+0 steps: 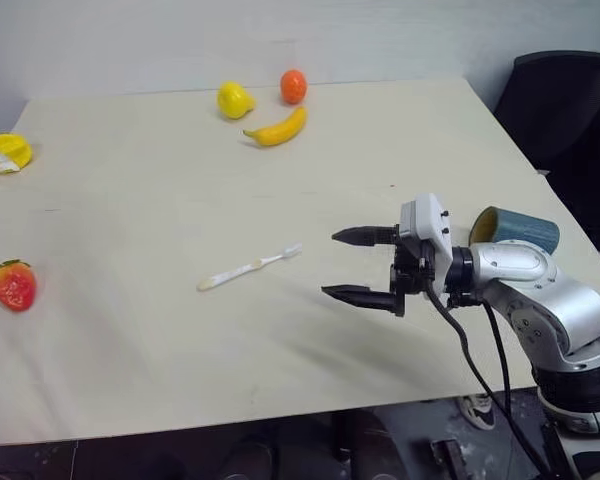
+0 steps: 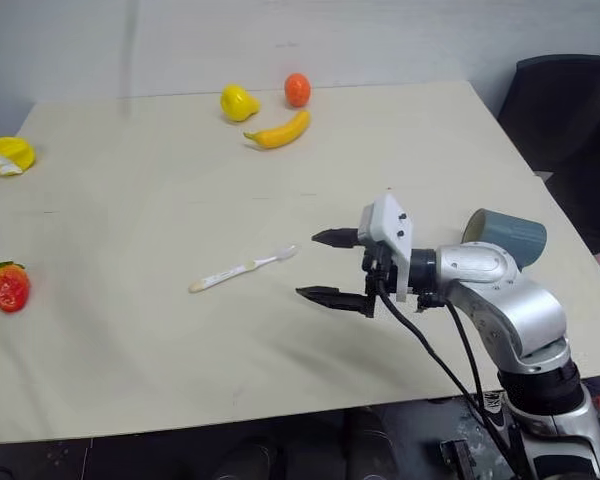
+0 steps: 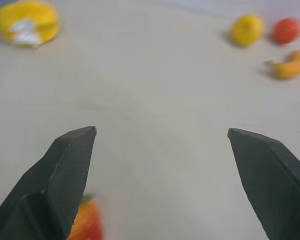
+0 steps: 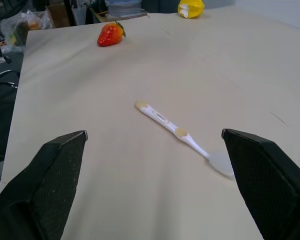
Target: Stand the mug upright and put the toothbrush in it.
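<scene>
Silver arm, black pincer (image 1: 362,266), black cables.

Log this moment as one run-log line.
mug: on its side, behind right arm | toothbrush: flat on table | right gripper: open, empty, facing toothbrush | left gripper: open, empty

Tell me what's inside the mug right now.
Nothing visible. The mug lies on its side behind the right gripper, whose arm hides part of it. The toothbrush lies on the table.

Bench (image 1: 130,330): plain pale cream. Mug (image 1: 525,228), right of frame: teal-blue outside, yellow inside. Toothbrush (image 1: 248,266), centre: cream handle, white bristles. Banana (image 1: 277,129): yellow. Strawberry (image 1: 12,284), left edge: red. My right tool (image 1: 360,265): black fingers.
</scene>
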